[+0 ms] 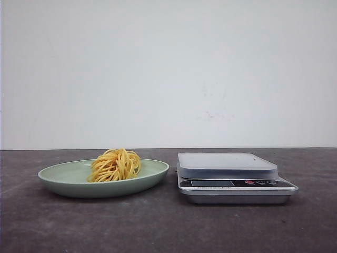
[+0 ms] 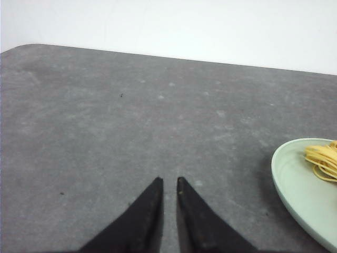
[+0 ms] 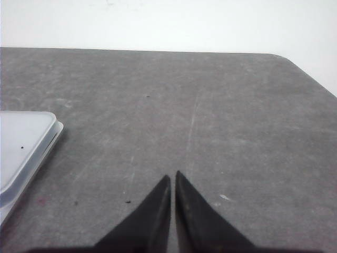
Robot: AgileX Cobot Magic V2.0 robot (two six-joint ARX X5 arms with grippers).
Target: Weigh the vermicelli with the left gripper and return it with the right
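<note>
My left gripper hangs over bare grey table, its tips nearly pressed together, pinching nothing. My right gripper likewise: tips drawn close, nothing between them, table beneath. Farther out, the vermicelli sits in a heap on the pale green plate, left of centre. The scale stands just beside the plate's right rim, platform bare.

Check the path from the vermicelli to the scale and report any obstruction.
Nothing visible blocks it. The vermicelli sits on the green plate; the scale stands beside it to the right, platform bare, with only open tabletop between.
</note>
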